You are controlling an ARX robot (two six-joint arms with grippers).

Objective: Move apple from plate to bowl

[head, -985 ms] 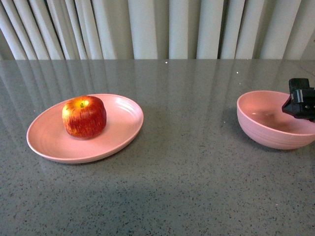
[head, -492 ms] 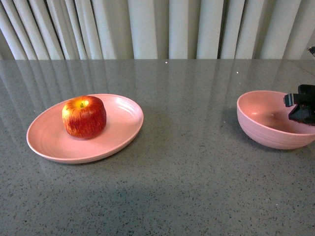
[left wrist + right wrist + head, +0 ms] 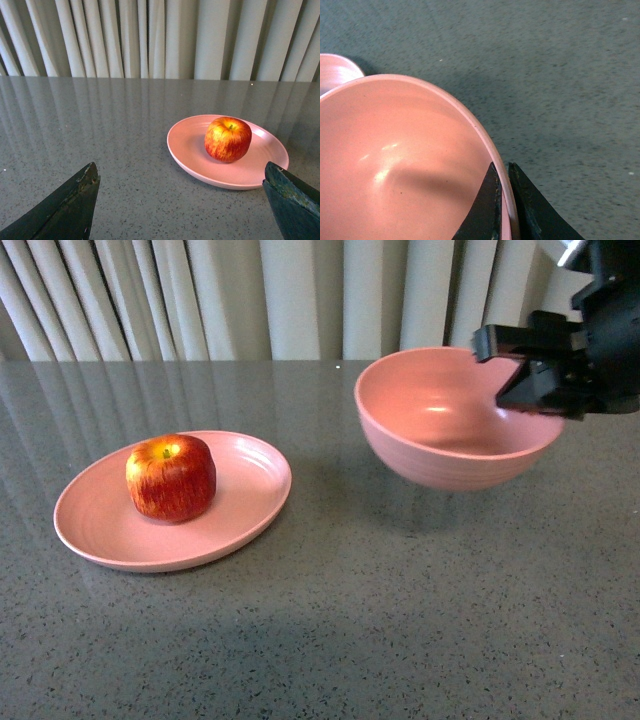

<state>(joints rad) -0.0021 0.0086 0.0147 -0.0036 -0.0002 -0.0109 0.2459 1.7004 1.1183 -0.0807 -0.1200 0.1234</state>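
Observation:
The red apple [image 3: 171, 477] sits on the shallow pink plate [image 3: 100, 530] at the left of the grey table. Both show in the left wrist view, the apple [image 3: 228, 138] on the plate [image 3: 190, 160]. My right gripper [image 3: 530, 375] is shut on the right rim of the deep pink bowl [image 3: 450, 425] and holds it in the air, right of the plate. In the right wrist view the fingers [image 3: 527, 210] pinch the bowl's rim [image 3: 395, 150]. My left gripper [image 3: 182, 200] is open and empty, low over the table short of the plate.
A grey speckled tabletop [image 3: 380, 620] spreads under everything. Pale pleated curtains [image 3: 300, 300] hang behind the table's far edge. An edge of the plate [image 3: 335, 70] shows past the bowl in the right wrist view.
My right gripper has lifted the bowl off the table at the far right and carried it up and left toward the plate. The apple and plate have not moved.

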